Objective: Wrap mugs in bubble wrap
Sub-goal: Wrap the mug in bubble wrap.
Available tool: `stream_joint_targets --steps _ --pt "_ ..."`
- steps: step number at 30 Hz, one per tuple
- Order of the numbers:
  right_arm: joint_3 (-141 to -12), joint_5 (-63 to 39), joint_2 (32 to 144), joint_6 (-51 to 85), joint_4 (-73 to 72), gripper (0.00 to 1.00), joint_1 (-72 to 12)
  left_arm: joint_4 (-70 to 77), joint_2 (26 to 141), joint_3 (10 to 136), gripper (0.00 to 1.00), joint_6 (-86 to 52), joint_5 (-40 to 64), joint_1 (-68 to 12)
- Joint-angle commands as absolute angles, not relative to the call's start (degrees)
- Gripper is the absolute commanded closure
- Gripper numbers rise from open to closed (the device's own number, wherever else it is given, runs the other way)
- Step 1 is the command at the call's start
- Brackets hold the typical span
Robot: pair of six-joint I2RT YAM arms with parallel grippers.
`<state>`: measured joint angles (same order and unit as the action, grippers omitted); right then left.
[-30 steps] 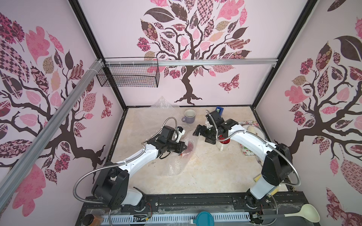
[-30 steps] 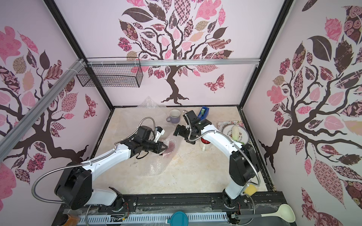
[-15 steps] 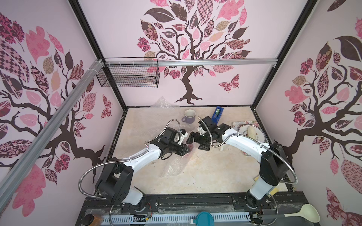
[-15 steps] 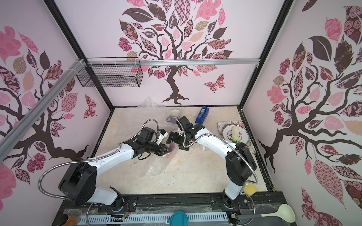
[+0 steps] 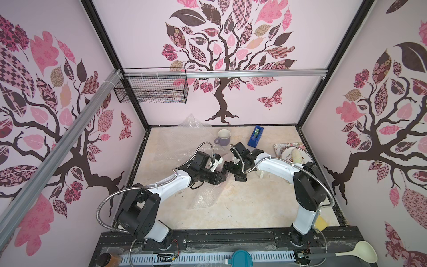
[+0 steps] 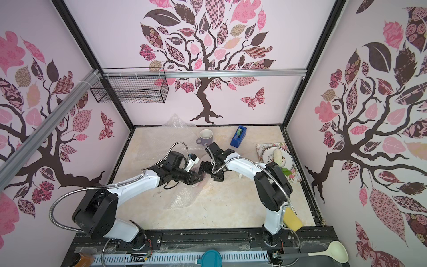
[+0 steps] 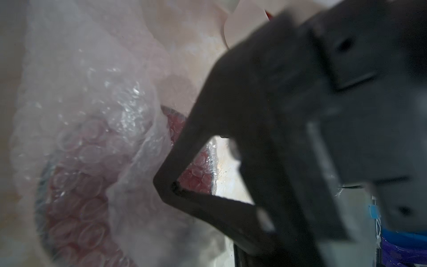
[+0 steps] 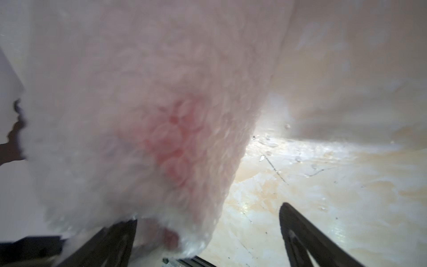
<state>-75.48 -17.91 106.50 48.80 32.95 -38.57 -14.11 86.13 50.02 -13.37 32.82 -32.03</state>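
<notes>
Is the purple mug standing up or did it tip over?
Standing up. In a top view the purple mug sits on its base, its round white opening facing up.

free: front of table (image 5: 254, 208) | blocked: back, lavender mug (image 5: 223, 136), tape dispenser (image 5: 255, 136); centre, bubble wrap (image 5: 203, 198)

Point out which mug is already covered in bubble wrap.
The red mug: its colour shows through the bubble wrap in both wrist views. The lavender mug stands upright with no wrap around it.
</notes>
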Motion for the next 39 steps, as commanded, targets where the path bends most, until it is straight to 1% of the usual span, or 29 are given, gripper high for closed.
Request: stream_joint_targets --steps 1,3,5,7,9,11,15,17,18,20,23,27,33,36,39 --pt "-75.84 -12.96 112.28 47.53 33.55 0.07 -39.43 -12.69 84.40 51.12 0.74 -13.71 32.45 -32.09" --pt "-77.60 -9.73 114.71 46.80 35.80 0.08 -39.88 -13.36 82.75 52.81 0.73 -15.02 32.37 -31.67" --pt "-78.75 -8.33 116.01 45.92 36.75 0.10 -39.97 -14.28 80.06 54.18 0.69 -16.94 32.26 -30.49" --pt "-80.05 -6.48 116.85 45.34 38.27 0.11 -39.99 -13.16 76.61 53.88 0.63 -20.23 31.62 -28.95" --pt "-79.91 -6.14 117.04 45.28 38.43 0.11 -39.99 -12.04 73.06 53.04 0.49 -25.08 27.18 -26.85" --pt "-79.00 -6.32 116.48 45.51 37.40 0.12 -40.07 -13.14 72.44 53.53 0.45 -27.14 24.39 -25.21" --pt "-78.84 -6.52 115.44 45.44 37.57 0.12 -40.06 -18.75 78.38 56.29 0.45 -23.97 27.78 -24.35" --pt "-78.68 -6.68 114.77 45.51 37.27 0.12 -40.08 -20.68 82.05 56.76 0.47 -21.62 30.32 -24.34" --pt "-78.83 -6.90 114.59 45.60 37.26 0.12 -40.13 -22.31 83.84 57.20 0.50 -20.30 30.76 -24.42" --pt "-79.08 -7.23 114.40 45.83 37.11 0.12 -40.15 -25.24 86.98 58.17 0.57 -18.83 28.09 -24.52" --pt "-79.22 -7.82 114.28 46.01 37.07 0.12 -40.09 -28.51 89.31 59.16 0.61 -17.50 24.85 -24.52" --pt "-79.19 -7.73 113.47 46.16 37.09 0.12 -40.15 -29.39 90.83 59.27 0.62 -17.65 21.81 -24.70" --pt "-80.66 -8.10 111.95 46.32 37.49 0.11 -40.08 -29.35 94.07 59.08 0.61 -17.20 21.31 -26.38" --pt "-82.51 -7.19 109.48 46.32 39.25 0.08 -39.99 -33.28 96.83 61.02 0.62 -16.18 18.46 -27.32" --pt "-82.98 -5.78 104.67 46.50 40.24 0.05 -39.17 -32.86 96.79 60.99 0.62 -16.35 17.48 -28.08"
